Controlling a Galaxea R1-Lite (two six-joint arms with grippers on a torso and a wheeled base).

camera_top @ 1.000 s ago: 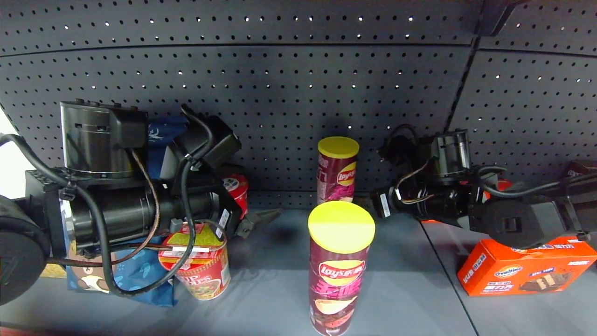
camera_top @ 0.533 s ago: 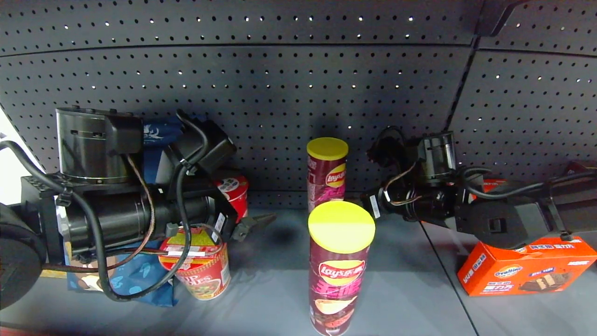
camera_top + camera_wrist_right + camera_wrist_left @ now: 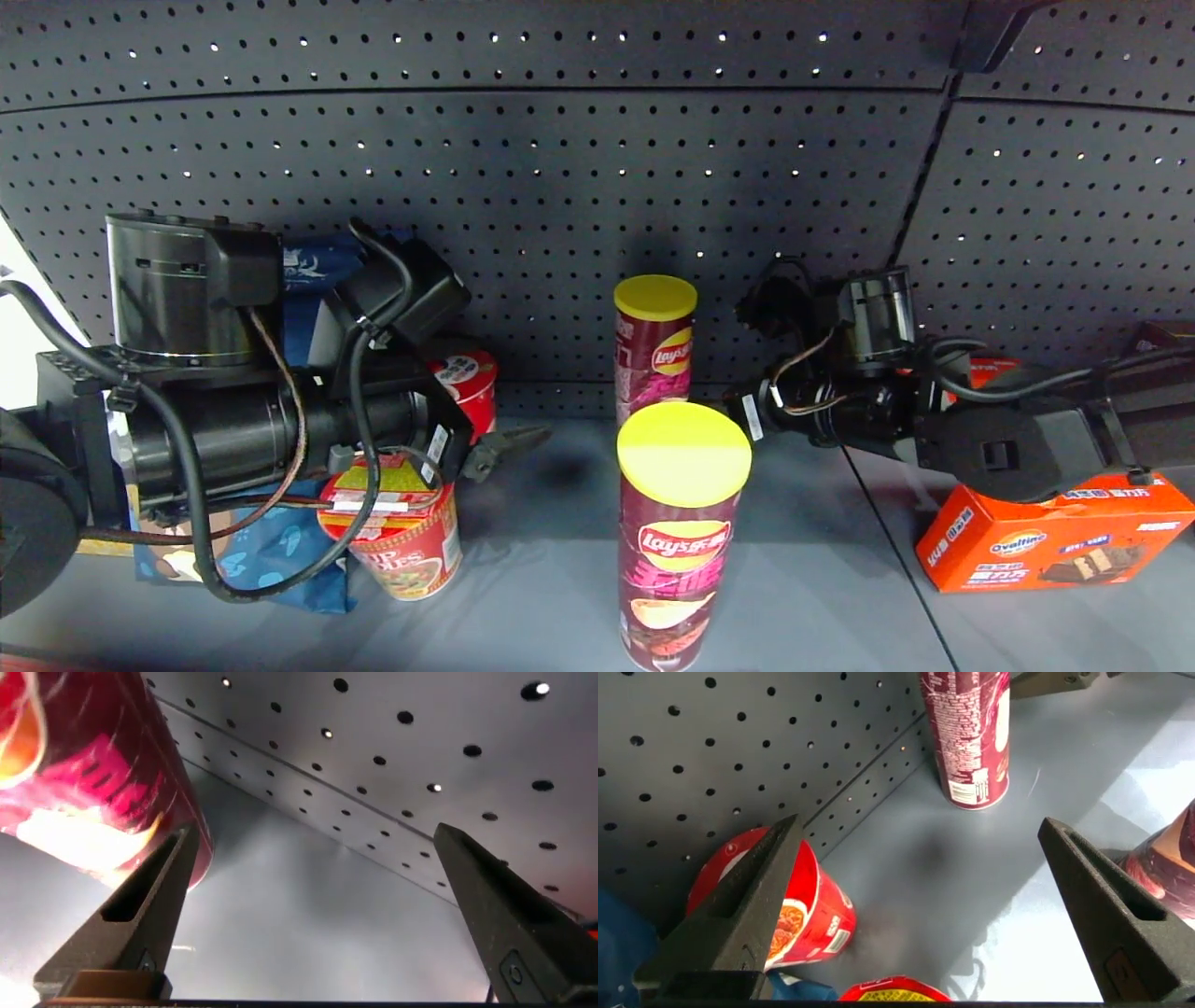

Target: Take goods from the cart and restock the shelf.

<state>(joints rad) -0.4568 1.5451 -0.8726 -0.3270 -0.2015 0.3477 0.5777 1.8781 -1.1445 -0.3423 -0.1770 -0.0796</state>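
- Shelf (image 3: 822, 579): grey board spread beneath both pairs of jaws, bearing all the goods.
- Pegboard (image 3: 560, 168): dark and perforated, upright behind the goods, straight ahead of the right jaws.
- Left gripper (image 3: 920, 831): jaws wide apart, with only bare shelf between them; held low, tips pointing toward the back corner.
- Right gripper (image 3: 313, 835): jaws spread wide, clamped on nothing, tips close to the foot of the back wall.
- Box (image 3: 1046, 546): orange, lying flat, well behind the right jaws and under that arm.
- Near can (image 3: 677, 551): upright with a yellow lid, outside both pairs of jaws; off to the outer side of one left jaw.
- Rear can (image 3: 653, 345): upright with a yellow lid, close to the back wall. Ahead of the left jaws, beyond their tips and in line with the gap. Just beside the tip of one right jaw, edge reaching slightly into that gap; cannot tell whether touching.
- Bag (image 3: 271, 551): blue, lying behind the left jaws, under that arm.
- Front cup (image 3: 411, 541): upright with a foil lid, below the base of the left jaws, behind their tips.
- Red cup (image 3: 799, 915): at the foot of the back wall, just outside one left jaw and partly hidden by it.
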